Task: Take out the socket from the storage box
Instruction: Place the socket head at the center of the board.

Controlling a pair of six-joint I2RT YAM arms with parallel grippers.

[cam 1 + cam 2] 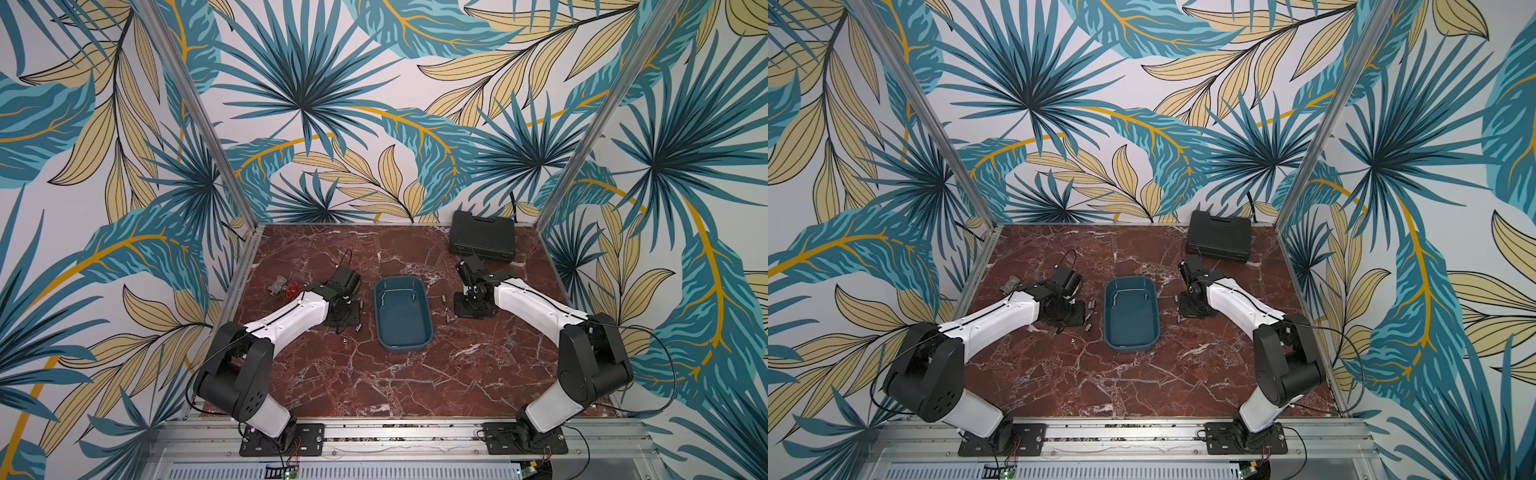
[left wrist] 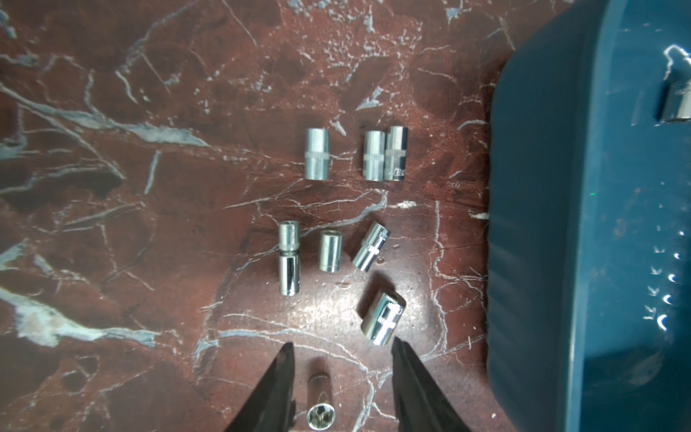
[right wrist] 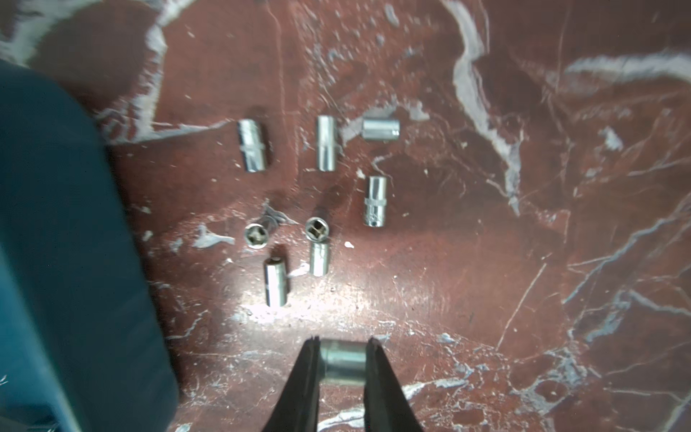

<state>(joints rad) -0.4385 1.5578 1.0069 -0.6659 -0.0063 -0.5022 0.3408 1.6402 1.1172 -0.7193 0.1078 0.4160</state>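
Right fingers (image 3: 381, 392) pinch a socket (image 3: 344, 362) down near the table (image 3: 486, 299), already outside the storage box (image 1: 403, 348), which lies at 9 o'clock from them; left fingers (image 2: 273, 392) spread, holding nothing.

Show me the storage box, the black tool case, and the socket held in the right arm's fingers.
storage box (image 1: 403, 324), a top view, bare floor inside.
black tool case (image 1: 482, 237), a top view, middle of its lid.
held socket (image 3: 344, 361), right wrist view, its chrome side wall.
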